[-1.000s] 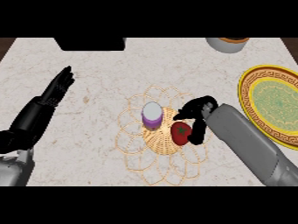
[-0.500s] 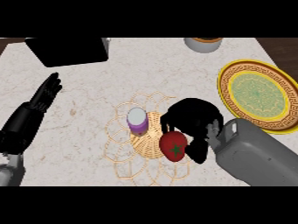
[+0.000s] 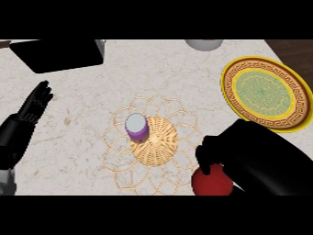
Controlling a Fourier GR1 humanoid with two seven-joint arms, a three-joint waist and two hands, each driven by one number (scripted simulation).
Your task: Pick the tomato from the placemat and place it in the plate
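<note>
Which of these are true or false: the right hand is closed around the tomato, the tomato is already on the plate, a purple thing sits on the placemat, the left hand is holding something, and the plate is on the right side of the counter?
1. The right hand is curled round the tomato. True.
2. The tomato is already on the plate. False: it is in the right hand near the view's lower edge, apart from the plate.
3. A purple object sits on the placemat. True.
4. The left hand is holding something. False: it rests open at the left, fingers straight, holding nothing.
5. The plate lies at the counter's right. True.
</note>
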